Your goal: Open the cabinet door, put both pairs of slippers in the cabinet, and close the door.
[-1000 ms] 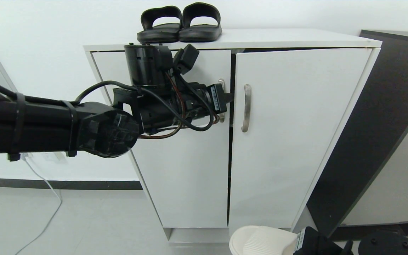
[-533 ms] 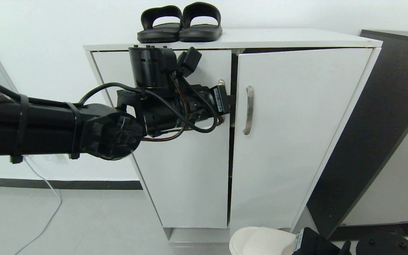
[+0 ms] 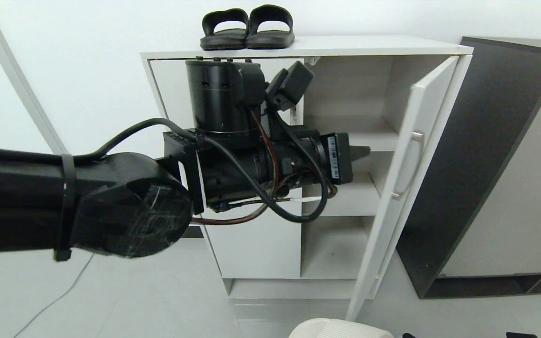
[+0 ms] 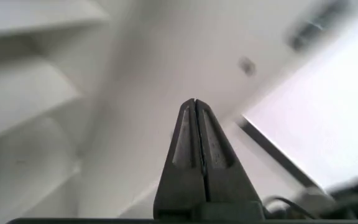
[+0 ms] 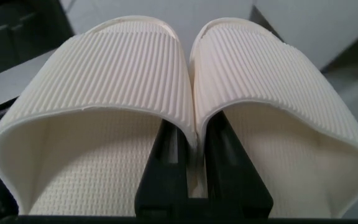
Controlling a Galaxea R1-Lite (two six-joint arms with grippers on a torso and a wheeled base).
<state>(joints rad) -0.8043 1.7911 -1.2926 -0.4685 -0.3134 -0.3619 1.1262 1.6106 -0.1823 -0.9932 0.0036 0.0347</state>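
Cabinet door (image 3: 411, 164) on the right stands swung wide, baring the shelves (image 3: 359, 197) inside the cabinet (image 3: 369, 44). Left end effector (image 3: 363, 151) hangs before the open compartment, fingers pressed together on nothing. 1 black pair of slippers (image 3: 248, 29) sits on the cabinet top. Right end effector (image 5: 192, 168), low in front of the cabinet, is clamped on the white slippers (image 5: 104, 74), apparently pinching their 2 adjoining inner walls.

Door (image 3: 411, 159) open; left claw (image 3: 363, 151) fronts shelves (image 3: 345, 133)
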